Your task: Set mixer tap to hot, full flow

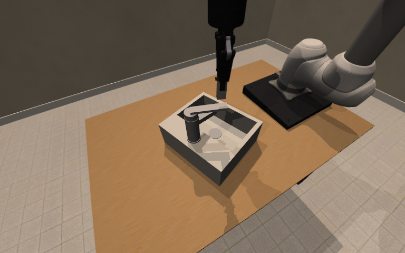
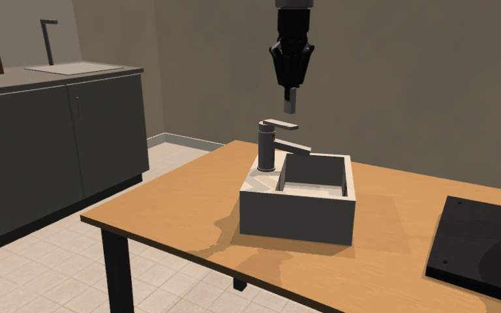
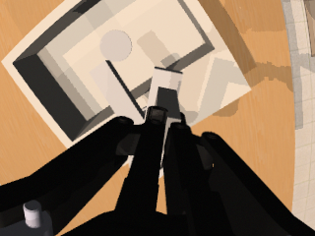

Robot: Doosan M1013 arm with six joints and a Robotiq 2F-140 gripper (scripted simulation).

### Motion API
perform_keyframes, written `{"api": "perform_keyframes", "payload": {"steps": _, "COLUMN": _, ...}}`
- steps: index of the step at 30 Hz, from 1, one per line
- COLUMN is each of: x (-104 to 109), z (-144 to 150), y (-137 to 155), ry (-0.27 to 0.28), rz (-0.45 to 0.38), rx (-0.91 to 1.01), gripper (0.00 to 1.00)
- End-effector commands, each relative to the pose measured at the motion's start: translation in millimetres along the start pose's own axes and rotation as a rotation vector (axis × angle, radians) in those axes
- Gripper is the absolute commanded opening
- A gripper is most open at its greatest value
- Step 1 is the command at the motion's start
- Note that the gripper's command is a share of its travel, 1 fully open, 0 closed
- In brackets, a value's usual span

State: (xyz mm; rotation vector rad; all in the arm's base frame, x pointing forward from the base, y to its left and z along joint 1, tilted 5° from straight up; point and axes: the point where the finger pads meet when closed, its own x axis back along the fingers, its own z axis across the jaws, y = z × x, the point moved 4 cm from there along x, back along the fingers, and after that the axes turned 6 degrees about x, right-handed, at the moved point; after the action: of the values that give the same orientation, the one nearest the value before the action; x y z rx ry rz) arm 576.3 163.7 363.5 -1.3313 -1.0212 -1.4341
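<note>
A dark mixer tap (image 1: 191,128) stands on the rim of a pale square sink basin (image 1: 210,135) on the wooden table. Its flat lever (image 1: 209,108) lies low and nearly level, pointing out over the basin to the red-dot side of the spout (image 2: 292,147). A red dot (image 2: 273,135) shows on the tap body in the exterior view. My gripper (image 2: 290,105) hangs straight down above the lever's free end, apart from it, with its fingers shut together on nothing. It also shows in the top view (image 1: 221,93) and in the wrist view (image 3: 163,101). I see no blue dot.
The arm's black base plate (image 1: 286,99) sits at the table's right end. A dark counter with a second sink and tap (image 2: 66,66) stands at the left in the exterior view, away from the table. A round drain (image 1: 214,133) marks the basin floor.
</note>
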Motion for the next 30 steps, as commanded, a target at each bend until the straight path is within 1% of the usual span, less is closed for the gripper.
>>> {"api": "perform_keyframes", "payload": {"steps": 1, "x": 0, "z": 0, "y": 0, "ry": 0.0, "rz": 0.0, "rx": 0.0, "gripper": 0.0}}
{"api": "perform_keyframes", "payload": {"steps": 9, "x": 0, "z": 0, "y": 0, "ry": 0.0, "rz": 0.0, "rx": -0.01, "gripper": 0.0}}
{"api": "perform_keyframes", "payload": {"steps": 14, "x": 1, "z": 0, "y": 0, "ry": 0.0, "rz": 0.0, "rx": -0.101, "gripper": 0.0}}
{"api": "perform_keyframes", "payload": {"steps": 16, "x": 1, "z": 0, "y": 0, "ry": 0.0, "rz": 0.0, "rx": -0.101, "gripper": 0.0}}
{"api": "perform_keyframes", "payload": {"steps": 20, "x": 3, "z": 0, "y": 0, "ry": 0.0, "rz": 0.0, "rx": -0.269, "gripper": 0.0}}
{"api": "perform_keyframes", "payload": {"steps": 24, "x": 6, "z": 0, "y": 0, "ry": 0.0, "rz": 0.0, "rx": -0.527, "gripper": 0.0}}
{"api": "perform_keyframes", "payload": {"steps": 30, "x": 11, "z": 0, "y": 0, "ry": 0.007, "rz": 0.005, "rx": -0.836, "gripper": 0.0}}
